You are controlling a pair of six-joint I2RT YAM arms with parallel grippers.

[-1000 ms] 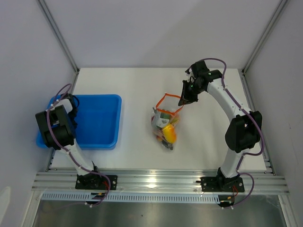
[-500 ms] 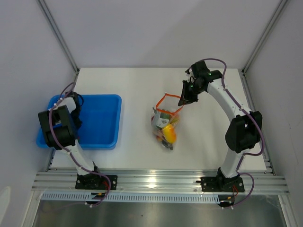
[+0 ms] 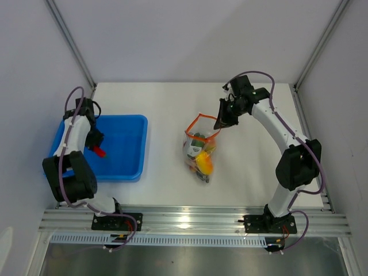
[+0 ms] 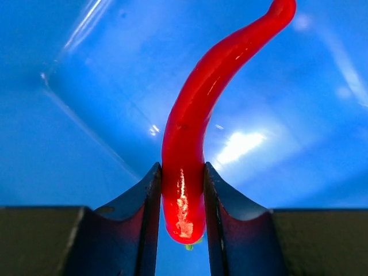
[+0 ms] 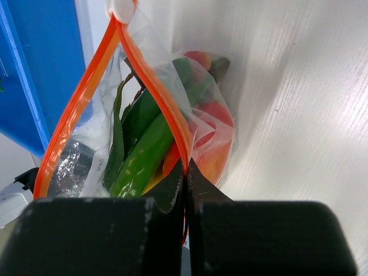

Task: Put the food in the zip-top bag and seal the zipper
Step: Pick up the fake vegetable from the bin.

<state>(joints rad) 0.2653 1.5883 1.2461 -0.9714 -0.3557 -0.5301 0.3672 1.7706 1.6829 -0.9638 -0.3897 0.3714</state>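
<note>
My left gripper [image 3: 99, 150] is shut on a red chili pepper [image 4: 190, 144] and holds it over the blue tray [image 3: 123, 167]; the pepper shows as a small red piece in the top view [image 3: 99, 152]. The clear zip-top bag [image 3: 198, 150] lies mid-table with its mouth lifted. It holds green peppers [image 5: 144, 155], a yellow-orange mango [image 3: 204, 164] and red pieces [image 5: 215, 112]. My right gripper [image 3: 219, 123] is shut on the bag's red-orange zipper strip [image 5: 158, 92] at the mouth edge [image 5: 185, 167], holding the mouth open.
The blue tray stands at the table's left side, its floor [image 4: 276, 103] filling the left wrist view. White walls and metal frame posts close in the table at the back and sides. A white zipper slider [image 5: 122, 8] sits at the strip's far end.
My left arm has risen from the tray's left edge and now holds the red chili over the tray. My right gripper has drawn the bag's mouth slightly left.
</note>
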